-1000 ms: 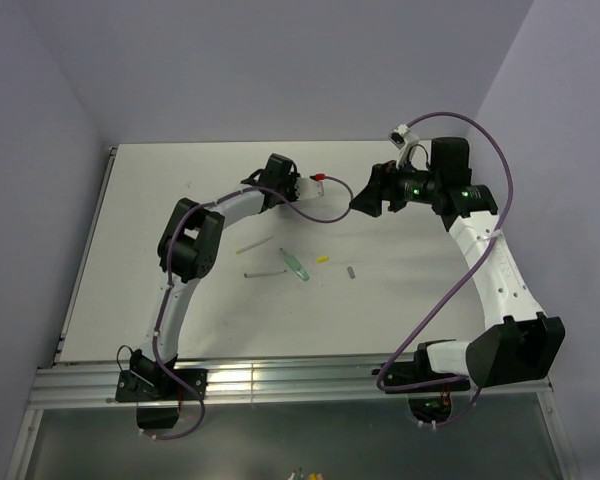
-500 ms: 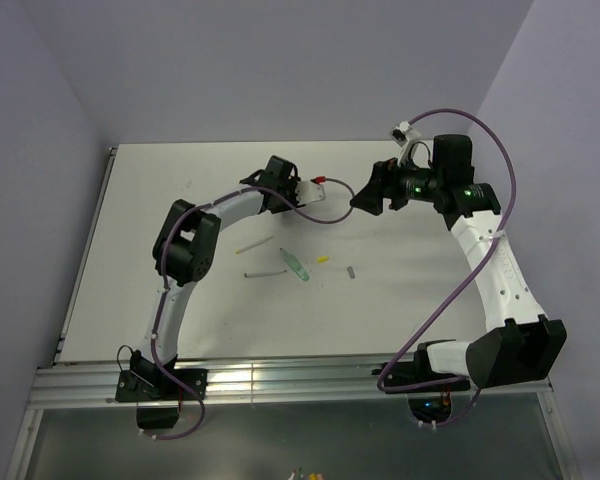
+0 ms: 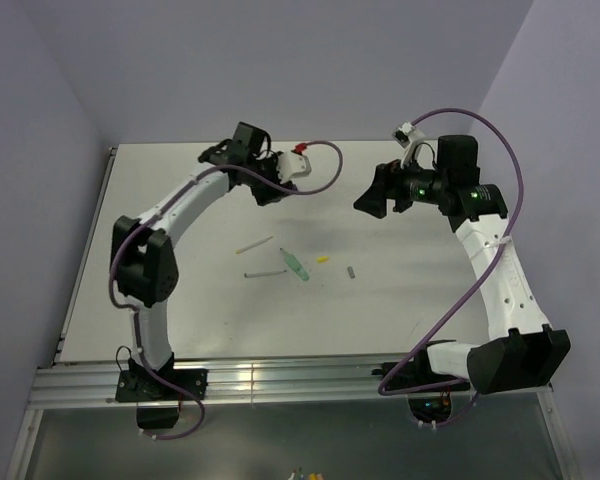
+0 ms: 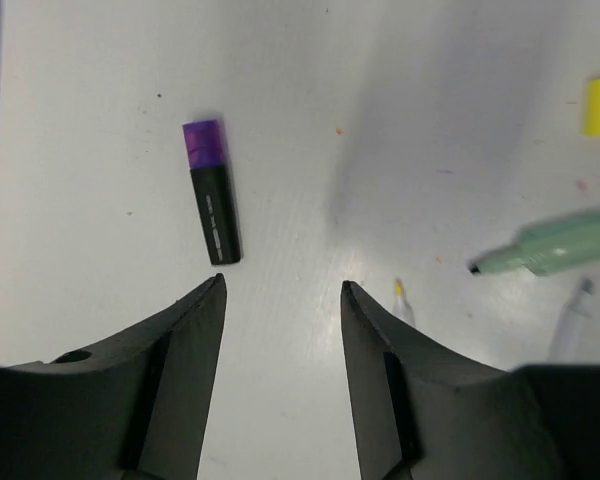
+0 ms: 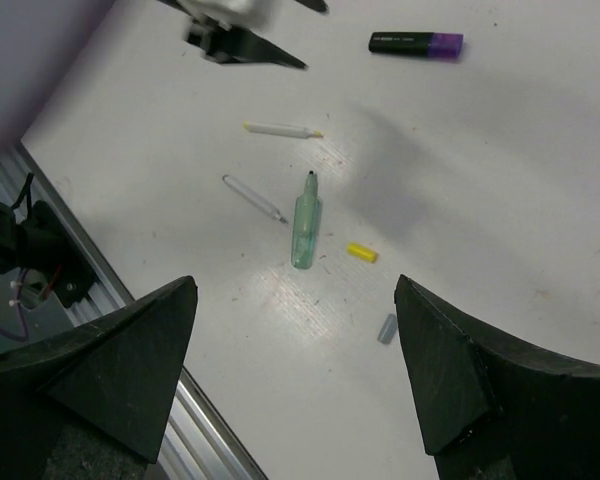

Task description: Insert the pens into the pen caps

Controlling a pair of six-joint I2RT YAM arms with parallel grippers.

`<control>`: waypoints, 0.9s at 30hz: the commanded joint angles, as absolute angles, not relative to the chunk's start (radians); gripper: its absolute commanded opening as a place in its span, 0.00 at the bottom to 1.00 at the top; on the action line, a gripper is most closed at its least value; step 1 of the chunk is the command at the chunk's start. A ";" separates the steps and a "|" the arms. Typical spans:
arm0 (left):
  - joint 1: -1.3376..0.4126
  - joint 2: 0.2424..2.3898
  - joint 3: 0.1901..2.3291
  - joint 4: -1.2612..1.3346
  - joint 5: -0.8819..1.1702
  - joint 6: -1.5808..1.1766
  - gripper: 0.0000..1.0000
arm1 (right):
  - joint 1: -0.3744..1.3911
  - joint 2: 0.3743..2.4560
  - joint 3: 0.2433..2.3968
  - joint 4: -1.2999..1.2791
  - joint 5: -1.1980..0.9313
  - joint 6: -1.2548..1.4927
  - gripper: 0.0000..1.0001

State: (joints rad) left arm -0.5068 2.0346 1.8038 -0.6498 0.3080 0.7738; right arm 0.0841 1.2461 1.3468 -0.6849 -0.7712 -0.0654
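Observation:
My left gripper (image 4: pixel 280 285) is open and empty; it hovers over the table just short of the black pen with a purple end (image 4: pixel 212 190). In the top view it (image 3: pixel 268 192) is at the back left. My right gripper (image 5: pixel 295 290) is wide open and empty, held high at the back right (image 3: pixel 365 200). Below it lie the pale yellow-white pen (image 5: pixel 280 129), the grey-white pen (image 5: pixel 252 197), the translucent green pen (image 5: pixel 304 230), the yellow cap (image 5: pixel 361 253) and the grey cap (image 5: pixel 386 328). The black pen (image 5: pixel 416 43) lies farther off. I see no loose purple cap.
A metal rail (image 3: pixel 280 380) runs along the table's near edge and also shows in the right wrist view (image 5: pixel 40 250). Thick purple cables (image 3: pixel 325 175) loop off both arms. Lilac walls close in the back and both sides.
My left arm has swung left and back, carrying its gripper away from the right gripper. The right arm has hardly moved. The pens and caps on the table lie as before.

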 commanded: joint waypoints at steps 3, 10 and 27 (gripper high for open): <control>-0.462 1.795 1.719 -0.877 0.560 0.854 0.55 | 0.060 1.255 1.414 -0.791 -0.758 -0.136 0.88; -0.483 1.825 1.715 -0.951 0.584 1.005 0.51 | 0.034 1.336 1.434 -0.925 -0.753 -0.184 0.88; -0.429 2.105 1.710 -0.879 0.293 0.802 0.45 | 0.032 1.385 1.373 -0.962 -0.689 -0.236 0.85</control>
